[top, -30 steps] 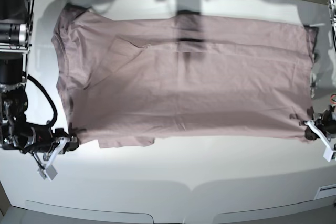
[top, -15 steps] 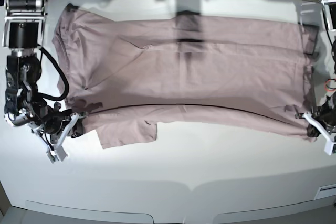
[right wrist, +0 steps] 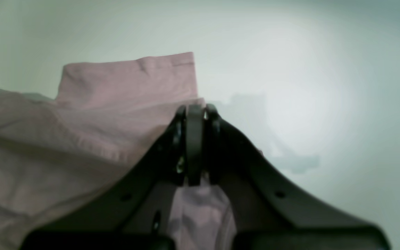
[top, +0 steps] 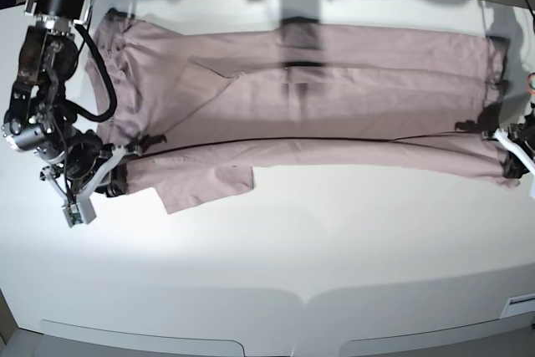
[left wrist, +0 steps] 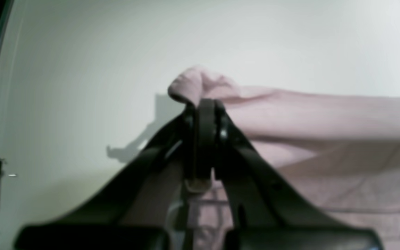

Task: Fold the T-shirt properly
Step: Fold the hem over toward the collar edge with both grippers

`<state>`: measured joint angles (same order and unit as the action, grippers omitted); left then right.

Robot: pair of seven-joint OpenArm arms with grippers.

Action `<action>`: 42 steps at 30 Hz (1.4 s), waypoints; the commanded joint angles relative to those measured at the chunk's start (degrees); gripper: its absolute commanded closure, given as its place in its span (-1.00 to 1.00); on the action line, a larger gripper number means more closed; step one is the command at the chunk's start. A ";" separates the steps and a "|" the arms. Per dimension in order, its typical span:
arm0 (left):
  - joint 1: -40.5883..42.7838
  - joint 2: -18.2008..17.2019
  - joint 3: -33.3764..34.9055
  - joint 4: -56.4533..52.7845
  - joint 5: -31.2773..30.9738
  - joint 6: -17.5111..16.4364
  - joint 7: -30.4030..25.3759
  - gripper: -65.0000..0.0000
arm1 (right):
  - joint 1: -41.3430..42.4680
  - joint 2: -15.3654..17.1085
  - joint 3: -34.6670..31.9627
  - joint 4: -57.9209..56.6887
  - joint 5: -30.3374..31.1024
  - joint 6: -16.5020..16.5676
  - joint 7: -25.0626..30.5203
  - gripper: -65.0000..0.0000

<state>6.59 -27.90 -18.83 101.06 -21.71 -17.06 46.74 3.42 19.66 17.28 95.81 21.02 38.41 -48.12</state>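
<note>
White table (top: 276,273) carries the T-shirt (top: 334,98), spread lengthwise across the far half, collar end at scene left, hem at scene right; near long edge is raised off the table and doubled toward the far side, so I read this as the first lengthwise fold, one corner per arm to keep the edge taut and straight; near sleeve (top: 205,186) hangs from the raised edge, poking out toward the near side; right gripper (right wrist: 194,111), scene left, fingers closed tight on a pinch of cloth by the sleeve; left gripper (left wrist: 203,104), scene right, likewise clamped on the hem corner, cloth bunched above the tips.
</note>
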 commanded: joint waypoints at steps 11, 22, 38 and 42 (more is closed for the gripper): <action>6.99 -1.14 -4.11 5.77 2.16 1.44 -1.22 1.00 | -10.19 0.81 1.84 8.26 0.66 0.07 1.22 1.00; 11.28 -1.16 -9.73 7.50 -0.85 0.52 -1.33 1.00 | -13.14 0.79 9.01 9.94 6.69 0.31 -0.79 1.00; 12.68 -1.01 -9.75 9.66 -0.85 0.57 1.22 1.00 | -16.00 -3.30 9.03 18.75 6.43 1.59 -5.22 1.00; 13.86 -1.01 -9.75 11.13 -0.83 0.55 1.27 1.00 | -18.47 -3.30 9.07 20.55 6.38 1.59 -5.03 1.00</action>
<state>20.73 -27.77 -27.81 110.93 -22.59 -16.82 49.15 -15.51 15.70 25.91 115.26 26.94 39.75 -54.43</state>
